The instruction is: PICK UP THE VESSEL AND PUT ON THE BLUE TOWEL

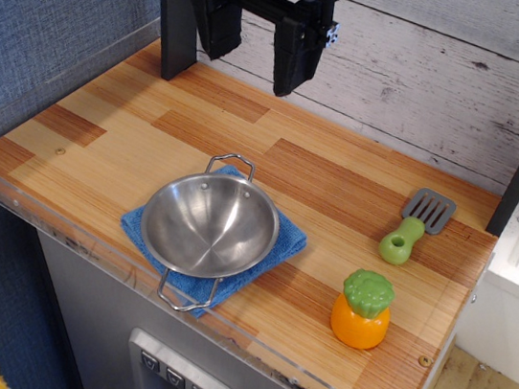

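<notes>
We look at the vessel [210, 224] first, and it sits squarely on the blue towel [282, 243], well below and toward the front edge from the gripper [256, 44], its two wire handles pointing front and back. We judge the placing step done: the pan rests upright on the cloth, nothing holds it, and blue fabric shows past its rim on the right and at the front. What we'd call for next is little more than keeping clear of the pan. The gripper hangs high at the back of the wooden counter [104, 134], near the plank wall, fingers pointing down with a wide gap between them and nothing in it. Further right and lower than the gripper lie a green-handled spatula [415, 226] and an orange toy fruit with a green top [362, 310], both well apart from the towel
</notes>
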Robot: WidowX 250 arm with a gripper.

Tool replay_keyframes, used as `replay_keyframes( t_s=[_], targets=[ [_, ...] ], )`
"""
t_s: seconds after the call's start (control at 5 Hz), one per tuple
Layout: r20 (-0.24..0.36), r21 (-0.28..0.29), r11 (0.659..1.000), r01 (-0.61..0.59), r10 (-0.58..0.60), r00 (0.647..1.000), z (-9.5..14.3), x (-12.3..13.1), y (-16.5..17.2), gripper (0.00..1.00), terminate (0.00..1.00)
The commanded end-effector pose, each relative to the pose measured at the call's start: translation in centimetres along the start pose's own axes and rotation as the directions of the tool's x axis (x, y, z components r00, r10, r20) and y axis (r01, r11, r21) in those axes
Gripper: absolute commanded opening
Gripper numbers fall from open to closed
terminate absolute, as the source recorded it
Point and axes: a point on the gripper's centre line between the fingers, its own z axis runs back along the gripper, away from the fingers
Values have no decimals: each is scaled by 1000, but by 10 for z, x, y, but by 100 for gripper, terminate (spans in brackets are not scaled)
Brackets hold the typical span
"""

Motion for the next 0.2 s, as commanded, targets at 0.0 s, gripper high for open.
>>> replay_keyframes(
  t_s=[0.0],
  targets=[
    [39, 9, 1000, -5, 5, 999, 14, -1, 4, 100, 100]
  ],
)
